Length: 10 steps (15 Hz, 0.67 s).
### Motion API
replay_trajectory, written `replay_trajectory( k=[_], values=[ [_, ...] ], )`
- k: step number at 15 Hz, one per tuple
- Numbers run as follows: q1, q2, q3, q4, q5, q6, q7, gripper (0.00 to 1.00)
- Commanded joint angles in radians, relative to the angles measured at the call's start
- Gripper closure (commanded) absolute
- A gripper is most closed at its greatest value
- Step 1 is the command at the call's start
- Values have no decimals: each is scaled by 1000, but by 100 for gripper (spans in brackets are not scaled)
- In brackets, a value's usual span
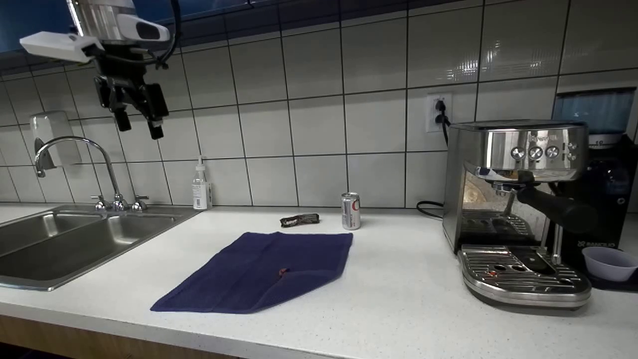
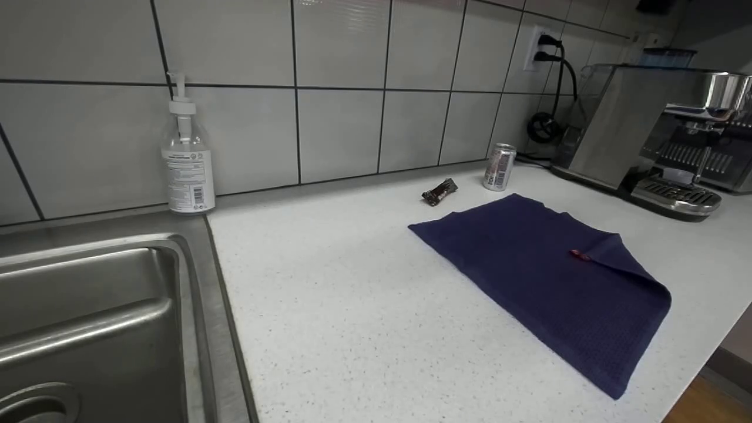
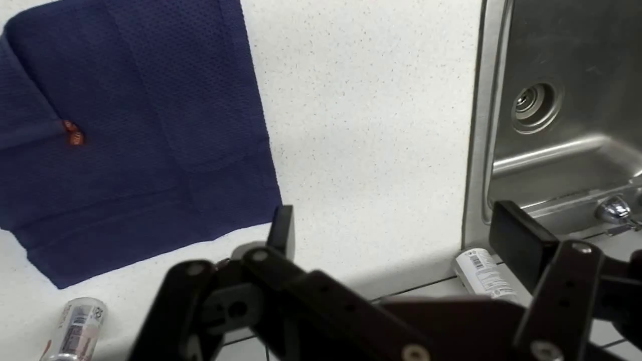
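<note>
My gripper (image 1: 140, 126) hangs high in front of the tiled wall, well above the counter, open and touching nothing. In the wrist view the fingers of the gripper (image 3: 393, 220) stand wide apart with countertop, wall, the sink's edge and a pump bottle behind the gap. A dark blue towel (image 1: 269, 259) lies spread on the counter with one corner folded over. At the tip of that fold is a small red-orange item (image 3: 75, 134). Behind the towel stand a silver can (image 1: 351, 211) upright and a dark wrapped bar (image 2: 439, 192) lying flat. A finger mostly hides the bar in the wrist view.
A steel sink (image 1: 114, 239) with a tall faucet (image 1: 102, 149) lies on one side. Beside it a clear pump bottle (image 2: 188, 170) stands against the wall. An espresso machine (image 1: 518, 199) and a pale bowl (image 1: 610, 264) occupy the counter's far end. Cords hang from an outlet (image 1: 438, 112).
</note>
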Motion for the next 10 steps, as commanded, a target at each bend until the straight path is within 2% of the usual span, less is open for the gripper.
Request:
replay_trajectory(
  k=[1, 10],
  values=[
    [-27, 1, 7, -39, -17, 73, 33, 0],
    [-72, -9, -43, -136, -85, 142, -31, 0]
  ],
)
